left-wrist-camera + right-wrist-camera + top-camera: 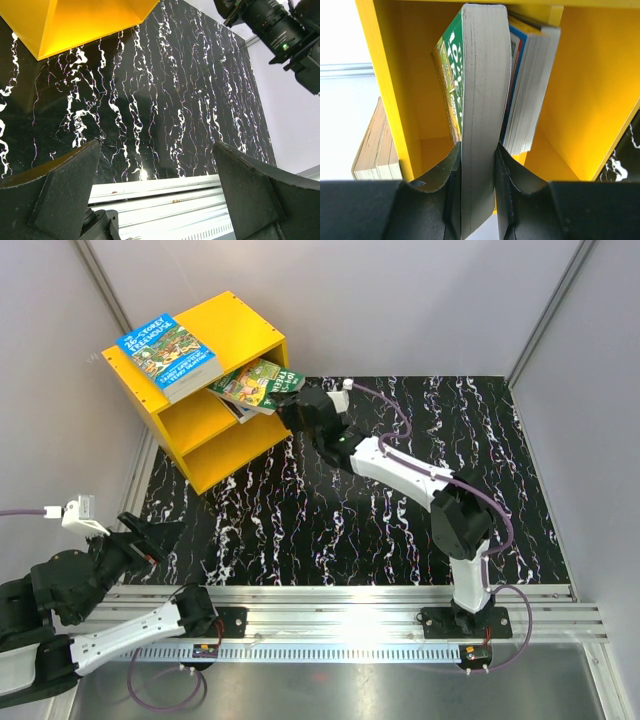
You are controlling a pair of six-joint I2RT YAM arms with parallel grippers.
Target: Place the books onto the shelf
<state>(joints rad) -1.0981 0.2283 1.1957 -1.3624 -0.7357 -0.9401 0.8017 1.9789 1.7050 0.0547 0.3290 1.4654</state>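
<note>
The right gripper point(477, 200) is clamped on the fore-edge of a thick green-covered paperback book point(480, 100). The book sits partly inside the upper compartment of the bright yellow open-fronted shelf point(250, 330), just beside a blue-edged paperback point(532, 90). Another paperback with a blue-and-green cartoon cover point(168, 352) lies on the shelf's top. The left gripper point(155, 165) hangs with its jaws wide apart over the black white-veined counter point(350, 530).

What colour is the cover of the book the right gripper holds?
The book is green-covered; right wrist view shows it best.
</note>
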